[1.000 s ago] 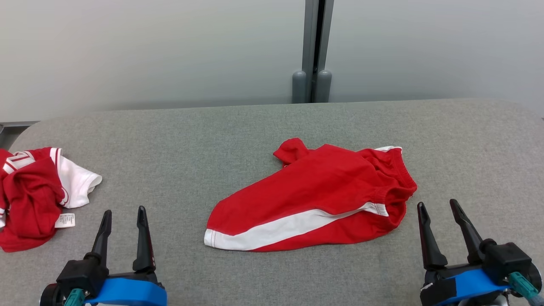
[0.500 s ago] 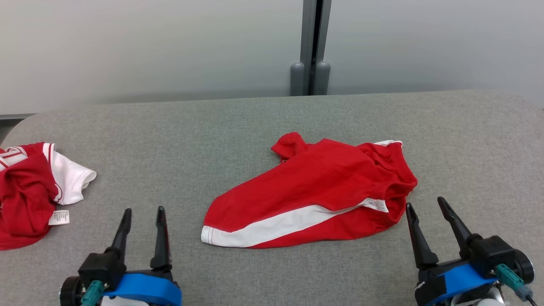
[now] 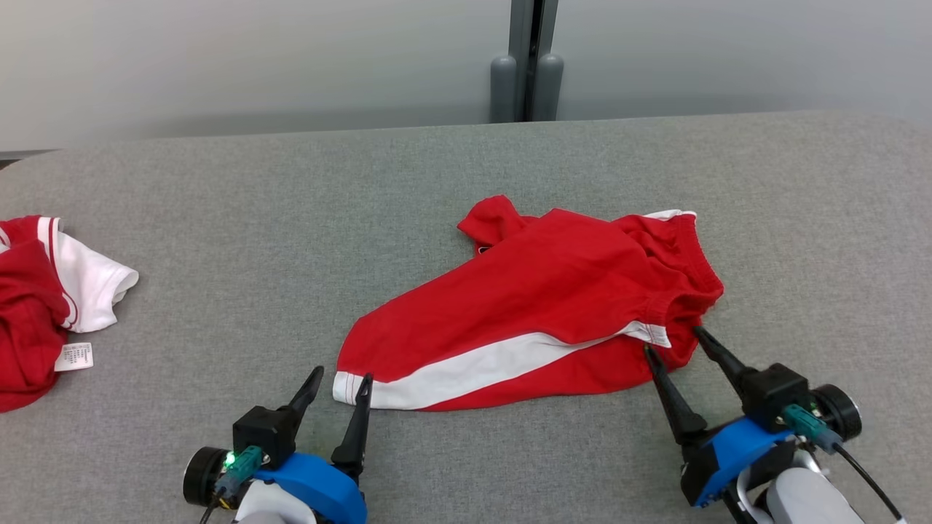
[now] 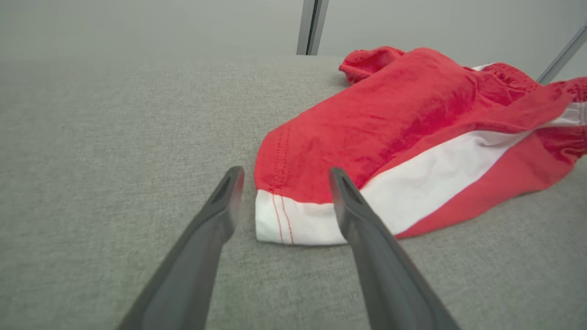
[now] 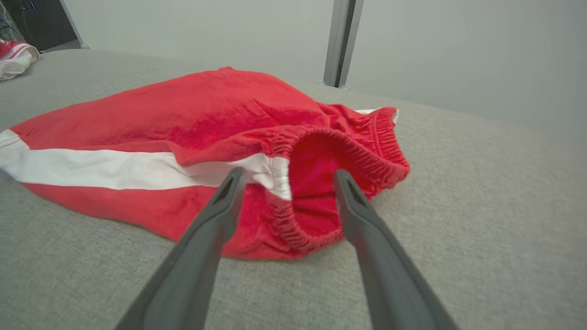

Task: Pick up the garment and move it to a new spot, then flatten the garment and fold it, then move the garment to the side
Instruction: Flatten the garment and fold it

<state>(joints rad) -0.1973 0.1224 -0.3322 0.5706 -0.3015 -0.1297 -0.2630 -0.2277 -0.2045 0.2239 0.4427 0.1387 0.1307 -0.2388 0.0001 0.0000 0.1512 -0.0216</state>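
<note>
Red shorts [image 3: 539, 306] with a white side stripe lie rumpled at centre-right of the head view on the grey counter [image 3: 218, 218], leg hem pointing lower left, waistband to the right.

Step in hand, by my read: the two-point grasp for the pickup.
- The left gripper [image 3: 342, 373] has its fingers spread, with the white hem corner [image 4: 293, 224] between them. Cannot tell whether the tips touch the cloth.
- The right gripper [image 3: 672, 340] has its fingers spread either side of the gathered elastic waistband [image 5: 353, 151]. Nothing is pinched.

To do it well:
- Drop the tips low so one finger slides under the edge.
- Bite both layers at the hem.
- Take the thick elastic, not the thin fabric beside it.
- Close both grippers before lifting, then raise them together so the shorts hang taut.

Risk: a single-layer catch, or the hem being pushed along the felt-like surface.

Room and edges:
- There is wide bare counter from the centre to the upper left, and more at the right.
- A red-and-white jersey [image 3: 44, 306] sits at the far left edge, well apart, so stay short of it.
- The counter's far edge runs along the top by the wall and a grey post [image 3: 524, 73].
</note>
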